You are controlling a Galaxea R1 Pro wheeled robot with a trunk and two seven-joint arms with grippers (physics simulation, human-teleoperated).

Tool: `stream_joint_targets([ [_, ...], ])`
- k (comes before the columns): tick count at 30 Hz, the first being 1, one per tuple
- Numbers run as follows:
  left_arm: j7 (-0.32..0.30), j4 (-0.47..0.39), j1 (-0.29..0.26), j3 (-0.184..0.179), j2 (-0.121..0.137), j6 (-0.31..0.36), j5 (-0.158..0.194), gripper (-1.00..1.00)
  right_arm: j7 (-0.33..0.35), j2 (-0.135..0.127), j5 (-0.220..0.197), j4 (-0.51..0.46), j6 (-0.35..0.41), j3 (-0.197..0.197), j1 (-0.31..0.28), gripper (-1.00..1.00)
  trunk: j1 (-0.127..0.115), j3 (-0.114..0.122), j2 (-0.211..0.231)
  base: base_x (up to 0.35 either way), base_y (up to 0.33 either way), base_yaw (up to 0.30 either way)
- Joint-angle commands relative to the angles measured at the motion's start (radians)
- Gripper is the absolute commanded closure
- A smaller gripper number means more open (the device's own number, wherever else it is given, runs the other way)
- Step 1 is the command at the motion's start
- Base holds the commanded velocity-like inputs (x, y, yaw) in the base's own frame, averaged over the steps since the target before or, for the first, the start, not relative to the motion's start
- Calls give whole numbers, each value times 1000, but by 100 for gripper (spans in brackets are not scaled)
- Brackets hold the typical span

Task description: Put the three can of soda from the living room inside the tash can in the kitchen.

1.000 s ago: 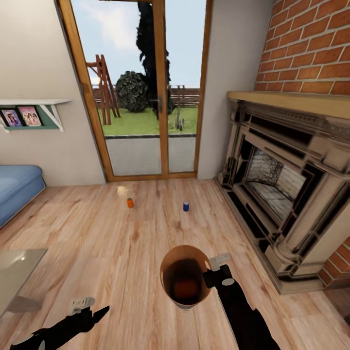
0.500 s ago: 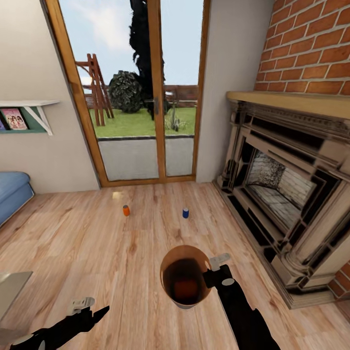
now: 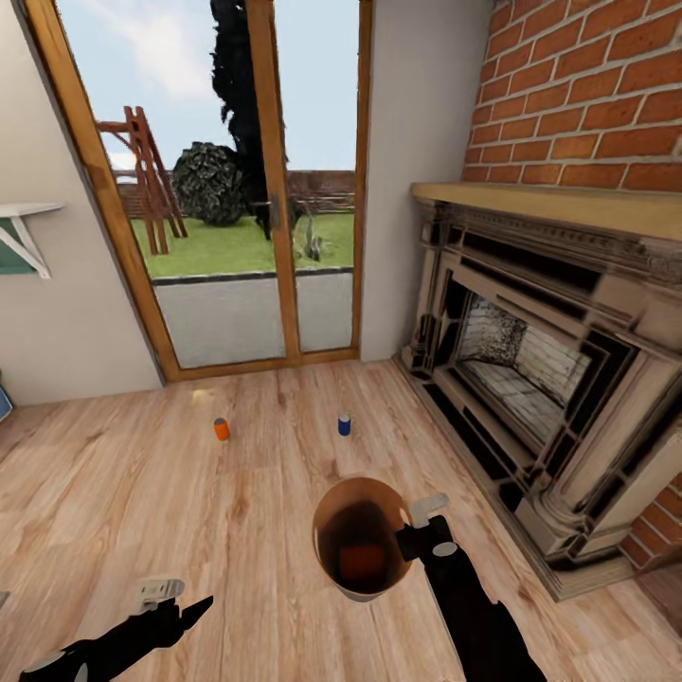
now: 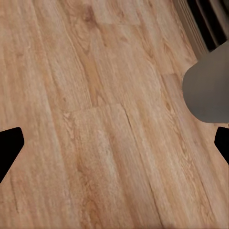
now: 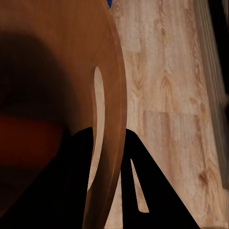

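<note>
The tash can (image 3: 333,576), brown inside, hangs low over the wood floor with my right gripper (image 3: 405,536) shut on its rim (image 5: 110,143), one finger inside and one outside. One bright orange can of soda (image 3: 362,562) lies in its bottom. A second orange can of soda (image 3: 221,429) and a dark blue can of soda (image 3: 344,425) stand upright on the floor ahead, near the glass doors. My left gripper (image 3: 192,607) is open and empty at the lower left. In the left wrist view its fingers (image 4: 9,148) are spread wide over bare planks, with the bin's grey outside (image 4: 210,86) beside them.
A wood-framed glass door (image 3: 227,189) closes the far wall. A large fireplace (image 3: 540,379) with a brick chimney (image 3: 587,95) runs along the right. A white shelf bracket (image 3: 24,237) sits on the left wall. Light plank floor (image 3: 142,502) spreads between me and the cans.
The whole view has swung to the right: sofa, glass table and shelf slid partly out at the left. The two floor cans stand as before. Both grippers hold the same pose.
</note>
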Motion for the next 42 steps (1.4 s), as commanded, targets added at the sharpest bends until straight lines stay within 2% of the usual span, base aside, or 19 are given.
stream_joint_targets([
  [1,0,0,0,0,0,0,0,-100,4,0,-6,-1,0,0,0,100,0,1,0,2,1,-252],
  [6,0,0,0,0,0,-2,0,-100,4,1,-6,-1,0,0,0,100,0,6,0,0,0,-252],
  [10,0,0,0,-1,0,-36,1,-100,4,1,-6,0,0,0,0,100,0,11,0,0,0,-252],
  [15,1,0,0,-1,0,-44,3,-100,4,1,-6,0,0,0,0,100,0,16,0,61,0,-252],
  [20,1,6,0,-1,0,-45,4,-100,4,1,-6,0,0,0,0,100,0,21,0,289,0,-247],
  [34,0,15,0,-2,0,-42,4,-100,4,1,-6,1,0,1,0,100,0,22,0,337,128,-20],
  [42,0,15,0,-1,0,-46,2,-100,4,1,-6,1,0,1,0,100,0,30,0,291,156,-206],
])
